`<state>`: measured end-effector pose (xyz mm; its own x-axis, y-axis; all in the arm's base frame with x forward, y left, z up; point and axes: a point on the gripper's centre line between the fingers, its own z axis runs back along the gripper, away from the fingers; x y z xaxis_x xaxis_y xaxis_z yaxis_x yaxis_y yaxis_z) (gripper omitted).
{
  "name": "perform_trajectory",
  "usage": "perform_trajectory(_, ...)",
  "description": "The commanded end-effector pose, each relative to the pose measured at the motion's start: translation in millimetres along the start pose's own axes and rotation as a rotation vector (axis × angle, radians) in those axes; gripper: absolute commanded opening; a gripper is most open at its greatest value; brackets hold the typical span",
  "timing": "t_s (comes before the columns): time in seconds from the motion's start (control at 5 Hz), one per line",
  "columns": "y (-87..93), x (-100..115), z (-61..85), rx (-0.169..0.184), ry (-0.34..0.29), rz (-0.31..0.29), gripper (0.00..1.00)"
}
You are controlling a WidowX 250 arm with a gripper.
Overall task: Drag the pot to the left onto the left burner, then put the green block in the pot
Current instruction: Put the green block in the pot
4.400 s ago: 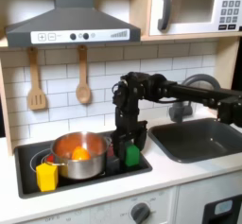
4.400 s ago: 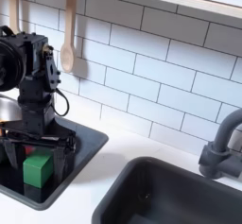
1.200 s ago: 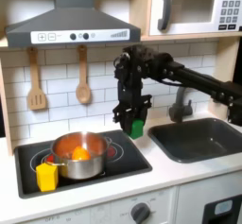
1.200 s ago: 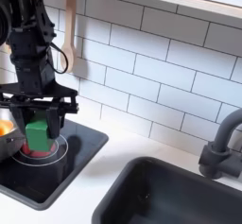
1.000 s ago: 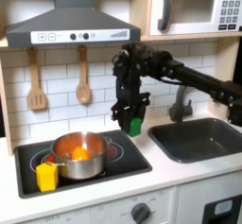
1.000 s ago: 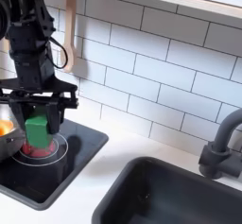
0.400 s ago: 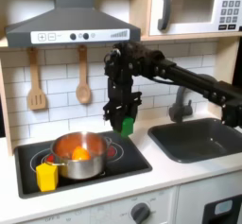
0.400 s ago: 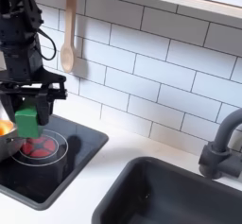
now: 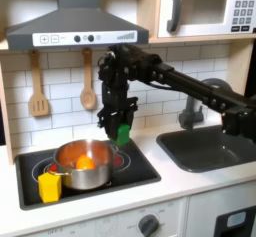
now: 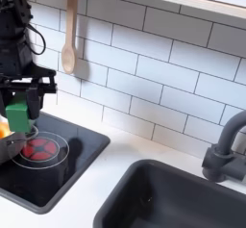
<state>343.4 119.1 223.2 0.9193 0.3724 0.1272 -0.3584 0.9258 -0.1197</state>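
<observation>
The shiny silver pot (image 9: 80, 167) stands in the middle of the black cooktop (image 9: 140, 173), between the right burner and the left burner (image 9: 47, 168), whose red ring peeks out at the pot's left. An orange round piece (image 9: 85, 163) lies inside the pot. My gripper (image 9: 122, 133) is shut on the green block (image 9: 122, 135) and holds it in the air just right of the pot's rim. In the second exterior view the gripper (image 10: 17, 116) hangs with the green block (image 10: 16, 114) above the edge of a red-ringed burner (image 10: 40, 149).
A yellow cup-like piece (image 9: 49, 186) stands at the cooktop's front left corner. Wooden utensils (image 9: 88, 91) hang on the tiled wall behind. The dark sink (image 9: 210, 146) with its faucet (image 10: 223, 147) lies to the first exterior view's right.
The gripper has lifted the green block off the cooktop's right side and carried it leftward in the first exterior view, toward the pot. The pot has stayed put.
</observation>
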Motion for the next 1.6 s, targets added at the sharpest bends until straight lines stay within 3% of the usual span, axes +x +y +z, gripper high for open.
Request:
perform_trajectory(0.0, 11.8, 11, -0.1, -0.010, 0.009, 0.036, 0.00)
perform_trajectory(0.4, 21.5, 18, 2.0, -0.010, 0.007, 0.057, 0.00)
perform_trajectory(1.4, 64.5, 23, -1.7, 0.037, 0.006, 0.132, 0.00)
